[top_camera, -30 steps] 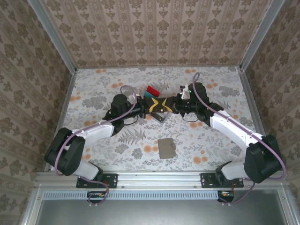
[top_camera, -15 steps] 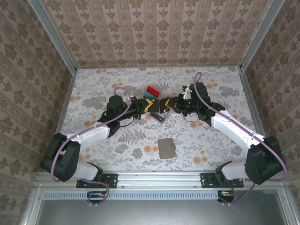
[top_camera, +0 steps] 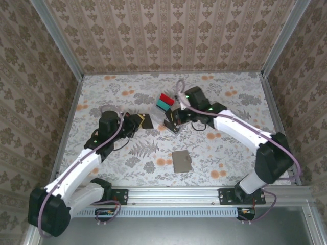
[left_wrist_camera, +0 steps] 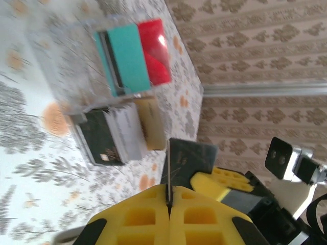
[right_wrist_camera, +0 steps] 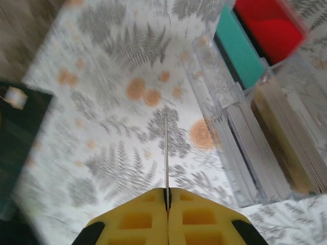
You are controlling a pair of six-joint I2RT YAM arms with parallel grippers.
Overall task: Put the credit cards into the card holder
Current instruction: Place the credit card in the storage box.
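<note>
Two cards are in hand. The left fingers (top_camera: pixel 132 122) are closed on a dark card (top_camera: pixel 143 121), held over the middle of the bench (top_camera: pixel 230 102) towards its left edge. The right fingers (right_wrist_camera: pixel 166 193) are closed on a second card (right_wrist_camera: pixel 166 153), which we see edge-on as a thin line. They hang just beside the clear rack (right_wrist_camera: pixel 207 71), where the teal card (right_wrist_camera: pixel 240 53) and red card (right_wrist_camera: pixel 268 25) stand. This rack is the card holder (top_camera: pixel 181 161), close to the right fingers, and it stands open with cards in it. We expect three faults. With both sets of fingers occupied, nothing is free to steady the holder, so a card pushed at it may slide it along the bench. Each card is pinched by a narrow strip and may pivot or slip on contact. The right arm works close to the rack and may knock it when it swings away.
</note>
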